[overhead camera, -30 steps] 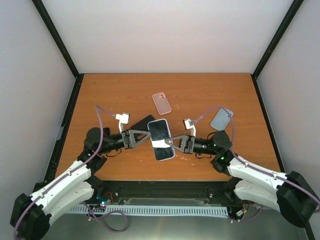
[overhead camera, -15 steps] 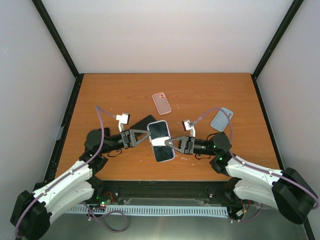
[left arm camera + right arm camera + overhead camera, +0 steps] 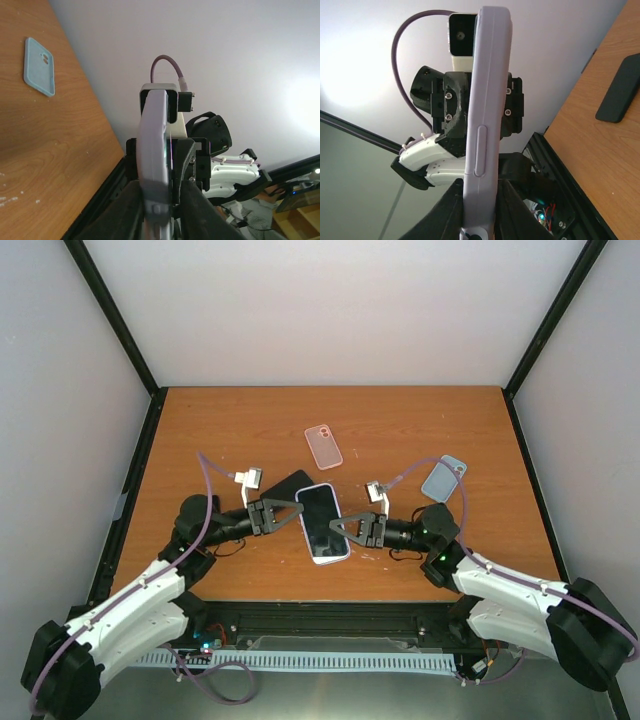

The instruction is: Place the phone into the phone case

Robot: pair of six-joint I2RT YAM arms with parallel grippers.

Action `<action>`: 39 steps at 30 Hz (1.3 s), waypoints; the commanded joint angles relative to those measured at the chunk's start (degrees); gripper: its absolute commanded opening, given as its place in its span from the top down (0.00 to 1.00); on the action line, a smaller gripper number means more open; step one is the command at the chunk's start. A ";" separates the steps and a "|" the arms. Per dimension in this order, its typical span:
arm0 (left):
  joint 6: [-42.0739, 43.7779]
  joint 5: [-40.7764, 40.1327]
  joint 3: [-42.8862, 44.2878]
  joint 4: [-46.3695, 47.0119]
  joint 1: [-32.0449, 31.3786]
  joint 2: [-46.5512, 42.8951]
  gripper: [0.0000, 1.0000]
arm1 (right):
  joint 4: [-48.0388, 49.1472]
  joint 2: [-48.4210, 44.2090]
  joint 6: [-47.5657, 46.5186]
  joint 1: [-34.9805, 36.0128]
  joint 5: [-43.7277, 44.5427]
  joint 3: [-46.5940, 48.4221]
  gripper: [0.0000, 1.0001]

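Phone point(image 3: 322, 522) is held at centre of table point(image 3: 220, 430), long axis roughly 12-to-6, with lilac case point(image 3: 485, 75) seen round its edge. Left gripper point(image 3: 298, 513) is loosely open around its 9 o'clock side, right gripper point(image 3: 346, 530) clamped on its 3 o'clock side; both equally near.

left arm point(image 3: 130, 605): white shells, black joints
right arm point(image 3: 510, 590): the same, with a tiny green light point(image 3: 433, 561)
left pincer point(image 3: 297, 512): black, triangle shape, small silver screws point(image 3: 448, 98)
right pincer point(image 3: 336, 525): black, triangle shape
cables point(image 3: 208, 500): purple, one loop at each wrist
cameras point(image 3: 250, 478): small white boxes on the wrists
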 commanded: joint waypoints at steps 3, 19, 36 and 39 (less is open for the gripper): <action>2.32 -1.18 3.04 -2.39 0.30 -1.72 0.65 | -2.57 -1.87 -3.57 0.30 0.36 2.11 0.85; 5.15 -3.07 5.55 -9.95 0.30 0.60 0.67 | -4.23 -2.45 -2.94 0.30 5.30 2.53 0.85; -2.45 9.26 -0.89 10.71 -0.37 9.13 0.30 | -1.72 -2.02 2.47 0.30 24.46 3.51 0.85; -1.83 9.61 -0.04 10.30 -0.87 10.95 0.30 | -0.66 -0.75 3.33 0.26 24.91 3.85 0.85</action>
